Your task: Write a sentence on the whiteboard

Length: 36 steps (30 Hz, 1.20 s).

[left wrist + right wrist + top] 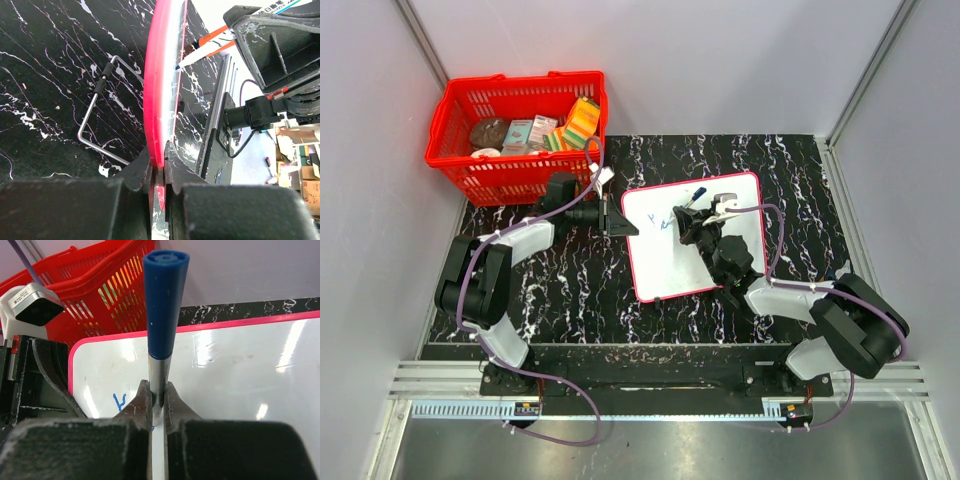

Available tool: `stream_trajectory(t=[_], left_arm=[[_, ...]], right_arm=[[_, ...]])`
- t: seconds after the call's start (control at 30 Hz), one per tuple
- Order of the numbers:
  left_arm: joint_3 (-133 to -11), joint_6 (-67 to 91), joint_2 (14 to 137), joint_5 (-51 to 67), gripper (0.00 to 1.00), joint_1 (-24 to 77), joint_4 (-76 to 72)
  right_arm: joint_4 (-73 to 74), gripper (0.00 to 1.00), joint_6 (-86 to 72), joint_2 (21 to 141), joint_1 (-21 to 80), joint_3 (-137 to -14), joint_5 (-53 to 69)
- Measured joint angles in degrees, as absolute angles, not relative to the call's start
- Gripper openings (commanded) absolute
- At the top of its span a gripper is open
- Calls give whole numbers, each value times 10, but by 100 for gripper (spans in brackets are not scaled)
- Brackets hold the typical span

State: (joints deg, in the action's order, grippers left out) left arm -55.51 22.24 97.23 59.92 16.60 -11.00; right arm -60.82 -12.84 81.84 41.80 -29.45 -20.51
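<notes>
Status: you're barely getting started on the writing.

Your left gripper (158, 165) is clamping shut on the whiteboard (720, 270), biting the red frame on the board's left edge and steadying it for the pen. The board is sitting skewed on the table (570, 290), right of centre and closer to the far edge than the near one. I can't tell if the gripped edge is lifting off the surface.

Your right gripper (157, 401) is pinching a marker (165, 305) by the barrel with its jaws narrow. The blue end is pointing up at the wrist camera and the tip is aiming down at the board's upper-left area. The tip is showing at the board's surface.

The sentence (119, 402) is showing only a couple of blue strokes near the board's left edge. They're reading as roughly a first letter, nothing legible beyond that. The rest of the board is showing bare white, so I'm judging nearly the whole line is left to write, running rightward from those strokes.

The red basket (480, 175) is sitting at the far left corner, not involved.
</notes>
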Motion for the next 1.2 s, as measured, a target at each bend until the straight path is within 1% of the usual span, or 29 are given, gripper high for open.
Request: stream_trajectory(t=[0.53, 1.2], left_arm=[[-555, 220, 972, 599, 0, 166, -107], [-555, 218, 972, 599, 0, 166, -103]], right_arm=[[-618, 0, -129, 821, 418, -295, -216], [-623, 0, -156, 815, 418, -272, -200]])
